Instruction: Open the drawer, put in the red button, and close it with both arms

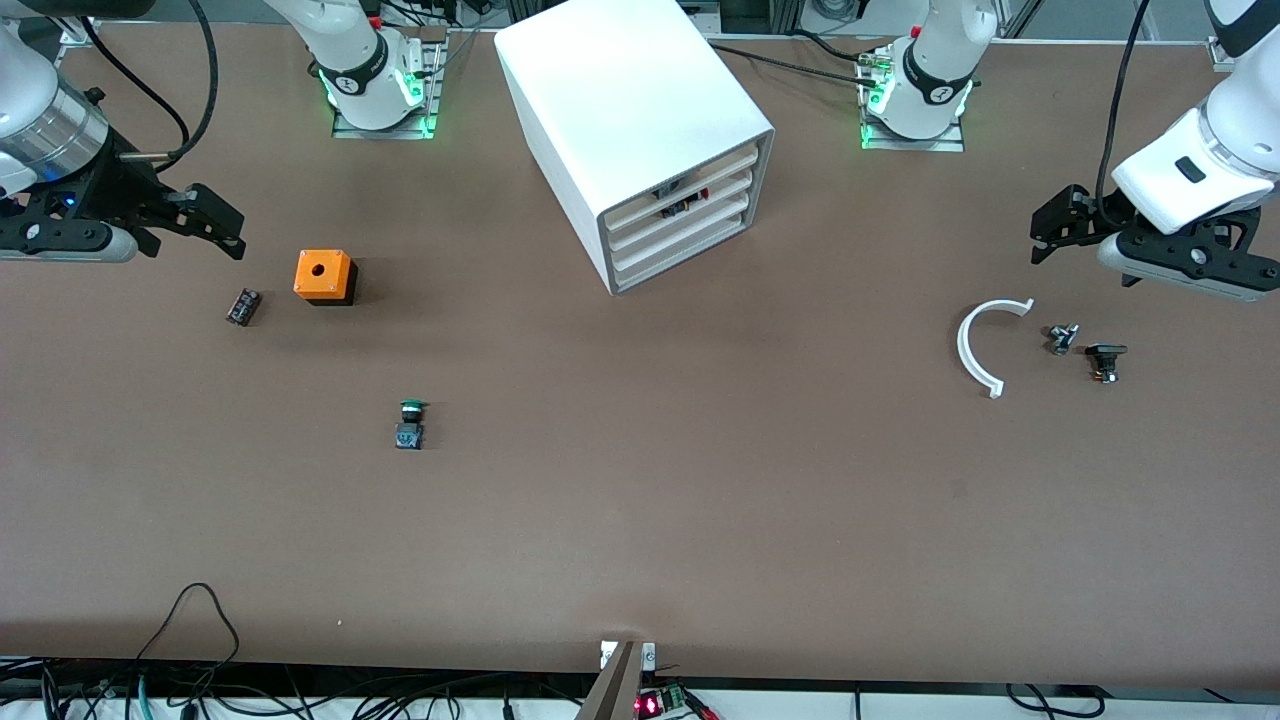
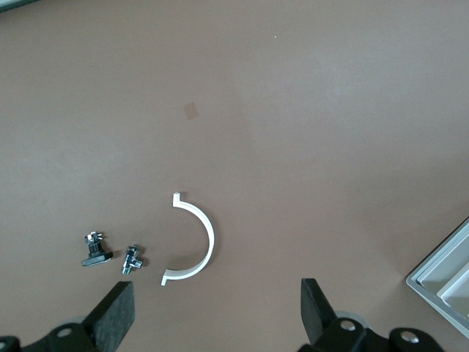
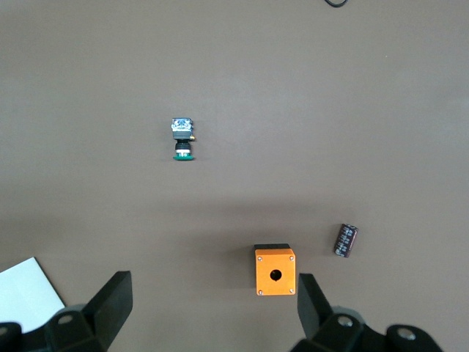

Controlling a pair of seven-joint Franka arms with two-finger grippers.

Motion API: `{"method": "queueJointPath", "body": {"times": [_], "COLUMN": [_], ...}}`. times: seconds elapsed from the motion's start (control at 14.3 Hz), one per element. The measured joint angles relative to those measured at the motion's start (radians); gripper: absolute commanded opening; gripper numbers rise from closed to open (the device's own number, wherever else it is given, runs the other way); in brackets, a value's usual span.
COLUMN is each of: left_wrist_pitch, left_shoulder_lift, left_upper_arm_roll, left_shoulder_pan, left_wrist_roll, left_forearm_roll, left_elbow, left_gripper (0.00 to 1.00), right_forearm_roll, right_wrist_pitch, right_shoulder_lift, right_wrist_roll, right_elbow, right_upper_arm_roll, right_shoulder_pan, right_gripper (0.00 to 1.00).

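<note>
The white cabinet (image 1: 620,110) stands at the table's middle, toward the robots' bases. Its three drawers all look pushed in; the drawer (image 1: 722,197) is the middle one. A small black and red thing (image 1: 688,198) shows in the slot above its front, likely the red button. My left gripper (image 1: 1052,225) hangs open and empty over the table at the left arm's end, and shows in the left wrist view (image 2: 216,312). My right gripper (image 1: 222,225) hangs open and empty over the right arm's end, beside the orange box; it shows in the right wrist view (image 3: 212,308).
Toward the right arm's end lie an orange box with a hole (image 1: 323,275) (image 3: 275,271), a black cylinder (image 1: 243,306) (image 3: 346,240) and a green-capped button (image 1: 410,425) (image 3: 182,139). Toward the left arm's end lie a white half ring (image 1: 975,350) (image 2: 203,238), a metal fitting (image 1: 1062,338) (image 2: 133,258) and a black part (image 1: 1105,360) (image 2: 95,251).
</note>
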Motion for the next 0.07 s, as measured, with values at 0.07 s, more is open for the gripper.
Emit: {"method": "queueJointPath", "body": {"times": [0.07], "left_wrist_pitch": [-0.001], "left_shoulder_lift": [0.0], "left_upper_arm_roll": [0.002], "left_shoulder_pan": [0.0], "left_wrist_roll": [0.0], "left_forearm_roll": [0.0], "left_elbow": [-0.003], "left_gripper": [1.0], "right_forearm_roll": [0.0], "right_wrist_pitch": [0.0], "right_shoulder_lift": [0.0], "right_wrist_roll": [0.0], "right_elbow": [0.0], "right_upper_arm_roll": [0.0], "right_shoulder_pan": [0.0], "right_gripper": [1.0]}}
